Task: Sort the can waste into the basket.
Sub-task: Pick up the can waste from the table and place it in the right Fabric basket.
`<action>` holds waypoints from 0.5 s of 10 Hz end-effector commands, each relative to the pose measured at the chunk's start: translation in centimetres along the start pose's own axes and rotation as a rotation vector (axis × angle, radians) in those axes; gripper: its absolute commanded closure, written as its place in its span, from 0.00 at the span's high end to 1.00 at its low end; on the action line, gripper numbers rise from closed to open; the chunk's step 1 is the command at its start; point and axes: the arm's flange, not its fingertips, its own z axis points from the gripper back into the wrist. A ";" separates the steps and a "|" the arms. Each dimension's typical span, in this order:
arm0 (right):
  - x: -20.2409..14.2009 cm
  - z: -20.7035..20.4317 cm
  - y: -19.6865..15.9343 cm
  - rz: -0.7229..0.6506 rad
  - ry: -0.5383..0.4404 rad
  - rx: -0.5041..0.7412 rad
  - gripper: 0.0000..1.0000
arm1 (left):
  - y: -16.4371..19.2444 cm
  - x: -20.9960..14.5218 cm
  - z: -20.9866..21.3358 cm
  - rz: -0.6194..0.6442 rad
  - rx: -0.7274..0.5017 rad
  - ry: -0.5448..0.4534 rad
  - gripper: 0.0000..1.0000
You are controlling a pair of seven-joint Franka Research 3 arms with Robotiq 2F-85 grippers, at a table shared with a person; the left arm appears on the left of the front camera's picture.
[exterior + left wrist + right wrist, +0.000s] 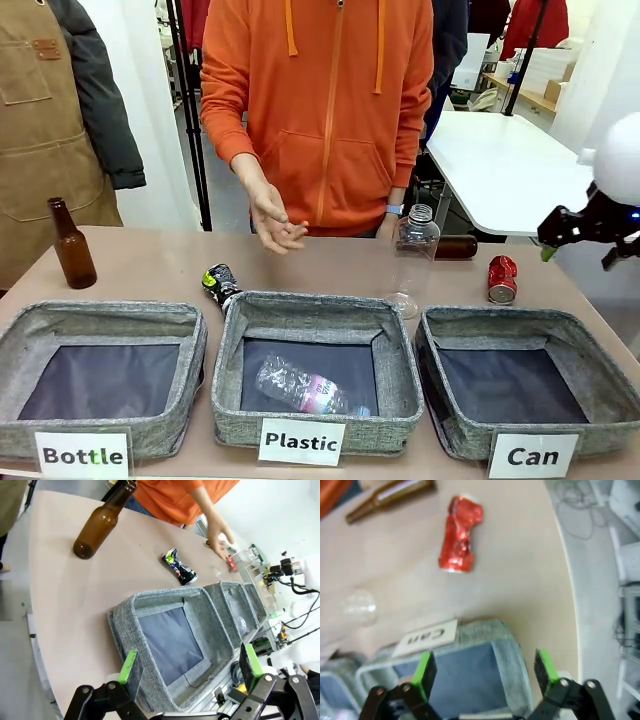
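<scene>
The left end effector (190, 657) is hanging short of the Bottle basket (125, 625) with its fingers spread wide, holding nothing. The black can (220, 285) is lying on the counter (150, 265), just beside the far left corner of the Plastic basket (315, 305). Farther right, the red can (502, 279) is sitting on the counter just behind the Can basket (500, 322), which is looking empty. A clear plastic bottle (412, 260) is standing near the red can. The right end effector (562, 238) is hanging in the air off to the right of the red can, and its fingers are spread wide too, with nothing between them. Both cans are probably very light, since they are thin metal and squashed flat in places. They are likely bending more if squeezed hard, and the shiny skin may be slipping on the pads. The pinched middle of the red can is looking like the best place to grab, with one finger on each side.
</scene>
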 end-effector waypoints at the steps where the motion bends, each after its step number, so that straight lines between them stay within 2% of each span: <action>1: 3.9 -2.8 1.1 -0.062 0.074 -0.019 1.00 | 0.0 0.1 0.1 -0.024 -0.014 -0.016 1.00; 3: 5.5 -5.7 1.7 -0.115 0.088 0.008 1.00 | 0.0 0.1 0.1 -0.024 -0.014 -0.016 1.00; 5: 7.0 -9.2 2.1 -0.093 0.123 0.017 1.00 | 0.0 0.1 0.1 -0.024 -0.014 -0.016 1.00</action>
